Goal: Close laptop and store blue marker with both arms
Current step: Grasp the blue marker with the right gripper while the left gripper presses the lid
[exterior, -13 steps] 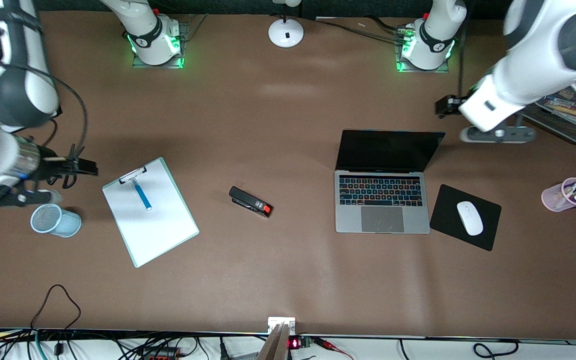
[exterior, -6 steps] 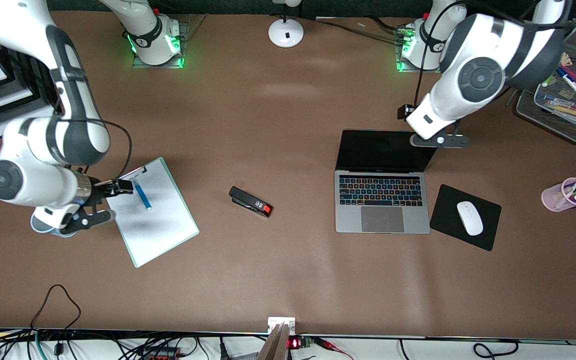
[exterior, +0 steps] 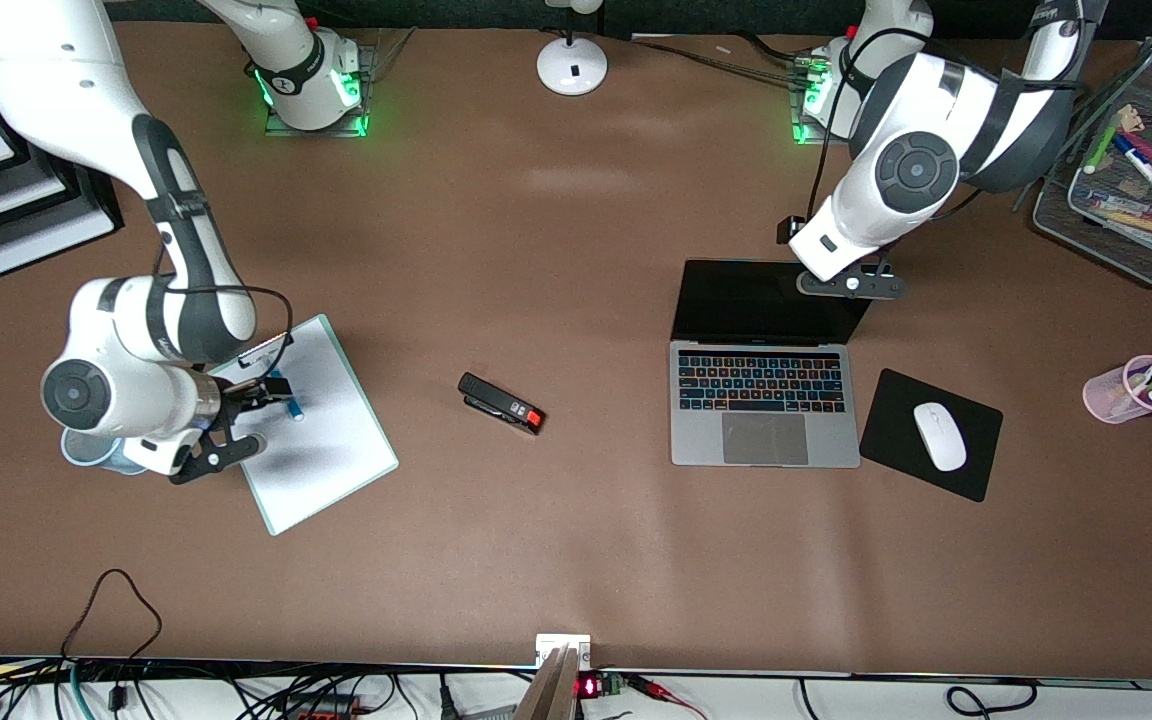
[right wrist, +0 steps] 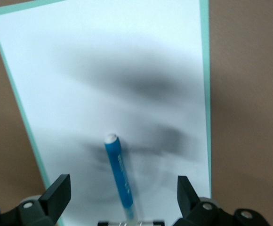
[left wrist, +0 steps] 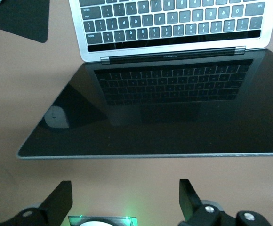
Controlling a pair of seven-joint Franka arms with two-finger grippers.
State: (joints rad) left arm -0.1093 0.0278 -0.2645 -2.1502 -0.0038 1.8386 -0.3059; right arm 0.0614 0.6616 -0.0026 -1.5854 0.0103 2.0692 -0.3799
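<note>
Grippers are hanging released: right gripper over the blue marker, left gripper over the laptop lid's top edge.

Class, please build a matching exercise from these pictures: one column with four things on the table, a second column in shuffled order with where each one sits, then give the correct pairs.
Things:
1. blue marker
2. white mouse
3. stapler
4. laptop

Places:
A. on the black mouse pad
B. standing open beside the mouse pad
C. lying on the clipboard, under the open right pincer
D. on the bare table between clipboard and laptop

Pairs: 1-C, 2-A, 3-D, 4-B
</note>
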